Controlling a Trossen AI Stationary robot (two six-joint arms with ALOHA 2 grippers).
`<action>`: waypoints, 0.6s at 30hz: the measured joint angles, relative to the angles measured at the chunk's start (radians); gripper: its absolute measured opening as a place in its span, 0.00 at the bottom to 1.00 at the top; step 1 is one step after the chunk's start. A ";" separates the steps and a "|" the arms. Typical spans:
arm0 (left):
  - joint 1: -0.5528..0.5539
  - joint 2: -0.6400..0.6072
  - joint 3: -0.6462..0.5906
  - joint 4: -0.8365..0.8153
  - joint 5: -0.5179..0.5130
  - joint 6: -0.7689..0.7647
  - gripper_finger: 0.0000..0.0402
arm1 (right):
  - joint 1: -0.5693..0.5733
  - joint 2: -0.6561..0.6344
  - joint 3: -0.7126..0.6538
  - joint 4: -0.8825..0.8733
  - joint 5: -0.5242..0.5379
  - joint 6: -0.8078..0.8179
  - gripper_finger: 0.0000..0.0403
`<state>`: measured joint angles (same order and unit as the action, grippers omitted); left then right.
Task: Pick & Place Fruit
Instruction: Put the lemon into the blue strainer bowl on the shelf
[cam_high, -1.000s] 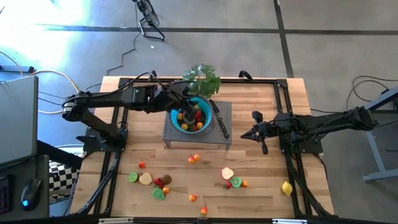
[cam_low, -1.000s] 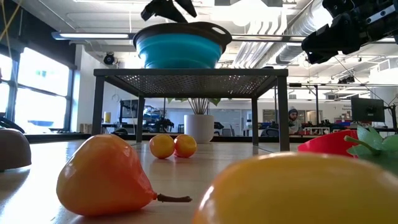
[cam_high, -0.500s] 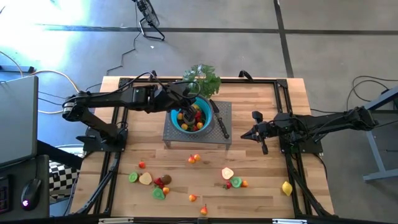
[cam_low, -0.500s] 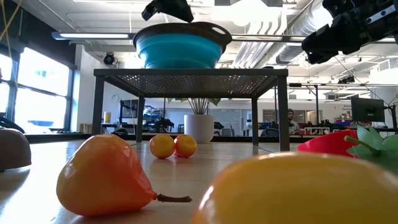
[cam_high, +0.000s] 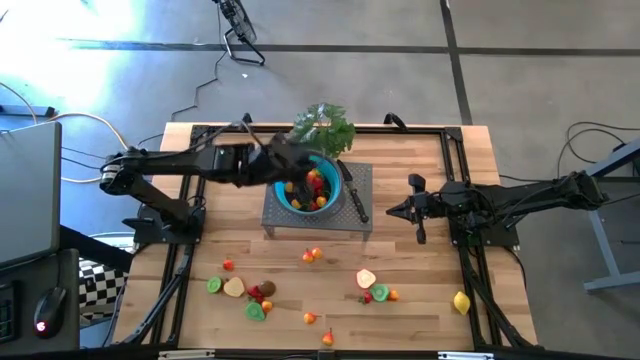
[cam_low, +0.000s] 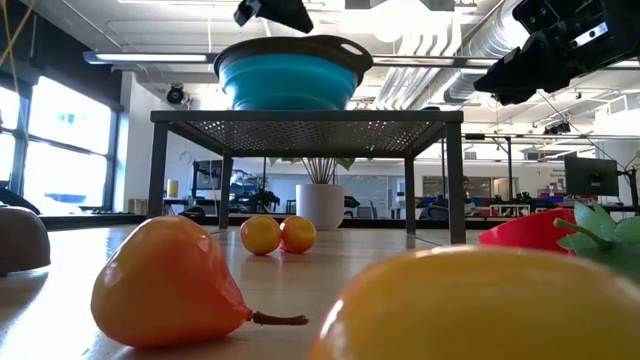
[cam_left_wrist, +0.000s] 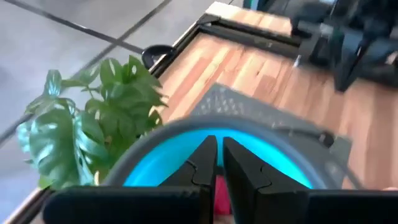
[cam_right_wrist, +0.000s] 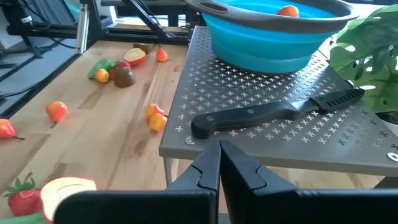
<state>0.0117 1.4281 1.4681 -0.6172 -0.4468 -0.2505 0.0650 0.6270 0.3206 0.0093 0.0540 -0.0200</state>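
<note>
Now, look at your left gripper (cam_high: 292, 163): it hangs over the left rim of the bowl (cam_high: 335, 188), fingers nearly shut with something small and red between them, as the left wrist view shows. So that claw isn't empty, and the fruit already in the bowl (cam_high: 312, 190) sits just right of its tips.

Moving right, the bowl stands on the mesh stand (cam_high: 360, 215) at the middle of the table's far half, with the knife (cam_high: 352, 197) lying on the mesh beside it, handle toward the near edge.

Your loose fruit lies along the table's near edge. From the left: a green slice (cam_high: 214, 285) and a cream piece (cam_high: 234, 288), then a small cluster of brown, red and green. Toward the middle, an orange pair (cam_high: 313, 255) sits just in front of the stand. Further right there's a cream half (cam_high: 366, 279), and a lemon (cam_high: 461, 301) is near the near right corner.

Your right gripper (cam_high: 402, 212) hovers above the table, just off the stand's right side, clenched and carrying nothing. Every loose piece lies nearer the near edge than either claw. I'd judge the cream half and lemon belong to your right arm, and the left-hand cluster to your left. The orange pair is a toss-up.
</note>
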 joint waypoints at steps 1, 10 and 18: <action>-0.017 -0.005 -0.017 -0.001 -0.032 0.002 0.05 | 0.000 0.000 0.000 0.001 0.000 0.000 0.01; -0.167 -0.097 -0.316 0.303 -0.105 0.043 0.05 | 0.000 0.000 0.000 0.004 0.000 0.082 0.01; -0.255 -0.243 -0.572 0.601 -0.103 0.076 0.05 | 0.000 0.000 0.000 0.010 0.000 0.105 0.01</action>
<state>-0.2438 1.1849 0.8965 -0.0166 -0.5500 -0.1740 0.0650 0.6270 0.3202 0.0189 0.0536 0.0853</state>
